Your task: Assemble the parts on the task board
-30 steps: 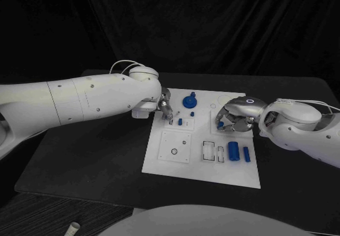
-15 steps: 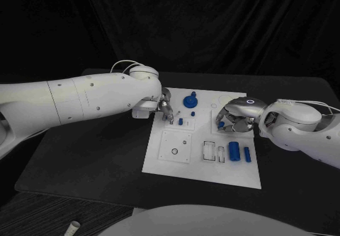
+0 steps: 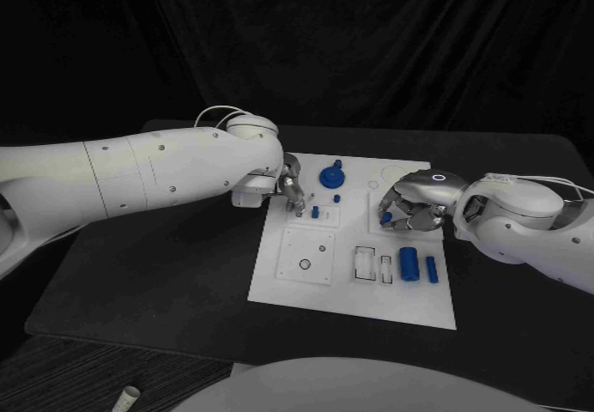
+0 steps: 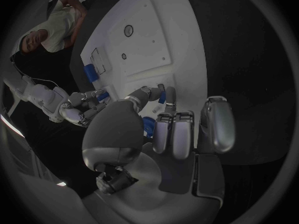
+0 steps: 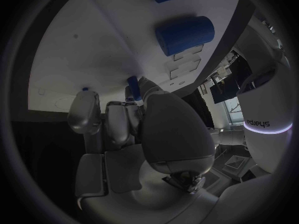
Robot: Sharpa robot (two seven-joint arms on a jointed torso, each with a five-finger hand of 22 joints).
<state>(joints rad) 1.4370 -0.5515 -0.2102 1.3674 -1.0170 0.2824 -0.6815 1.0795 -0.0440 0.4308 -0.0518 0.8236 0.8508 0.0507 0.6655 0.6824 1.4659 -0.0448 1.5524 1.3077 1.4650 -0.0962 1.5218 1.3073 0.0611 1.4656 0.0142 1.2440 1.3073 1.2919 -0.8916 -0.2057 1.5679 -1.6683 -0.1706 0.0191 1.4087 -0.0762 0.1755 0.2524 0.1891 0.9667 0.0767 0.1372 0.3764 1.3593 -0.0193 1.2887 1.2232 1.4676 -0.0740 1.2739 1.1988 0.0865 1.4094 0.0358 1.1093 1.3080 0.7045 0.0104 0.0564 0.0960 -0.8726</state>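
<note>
We see our left hand (image 4: 171,129) over the task board (image 4: 146,40), fingertips (image 4: 163,92) near a small blue part (image 4: 161,97).

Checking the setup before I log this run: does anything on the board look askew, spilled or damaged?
Nothing stands out. The task board lies flat on the table, two blue cylinders lie side by side on it, and both hands work over its far half.

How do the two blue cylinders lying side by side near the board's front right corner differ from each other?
The thicker blue cylinder is clearly fatter than the thin blue cylinder. The thin blue cylinder looks a little shorter and reaches about as near the front edge of the task board. The thicker one lies nearer the rectangular slots; the thin one lies nearer the board's right edge. Both are blue, lie flat and parallel, and neither is touched by a hand.
</note>
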